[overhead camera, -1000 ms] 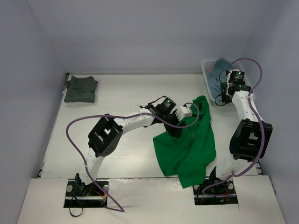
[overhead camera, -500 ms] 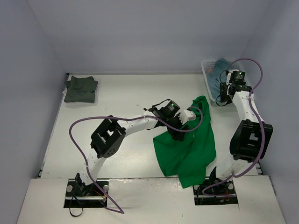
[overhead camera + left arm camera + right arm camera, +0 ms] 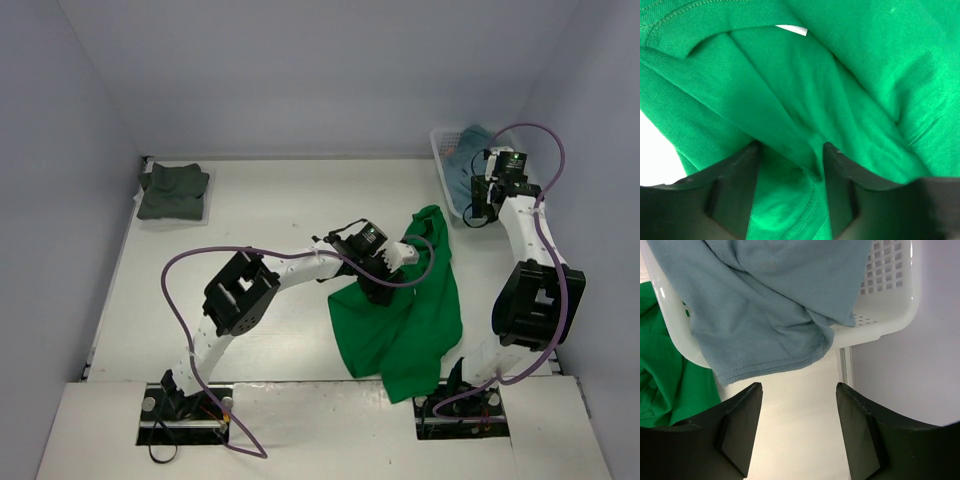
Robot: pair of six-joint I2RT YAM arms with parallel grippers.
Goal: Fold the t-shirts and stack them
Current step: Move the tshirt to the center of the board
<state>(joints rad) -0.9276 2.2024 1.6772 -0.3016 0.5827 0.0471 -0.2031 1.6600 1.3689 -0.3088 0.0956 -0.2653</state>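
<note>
Left tool (image 3: 790, 150), half open, straddles a ridge of the bright green shirt (image 3: 400, 320), sprawled at 5 o'clock over the near edge of the surface (image 3: 250, 220). Right tool (image 3: 798, 387) gapes empty by the teal-blue shirt (image 3: 765, 315) overhanging the basket (image 3: 890, 315) rim.

left pincer (image 3: 790, 150) part-open, perhaps gripping; right pincer (image 3: 798, 387) agape
</note>
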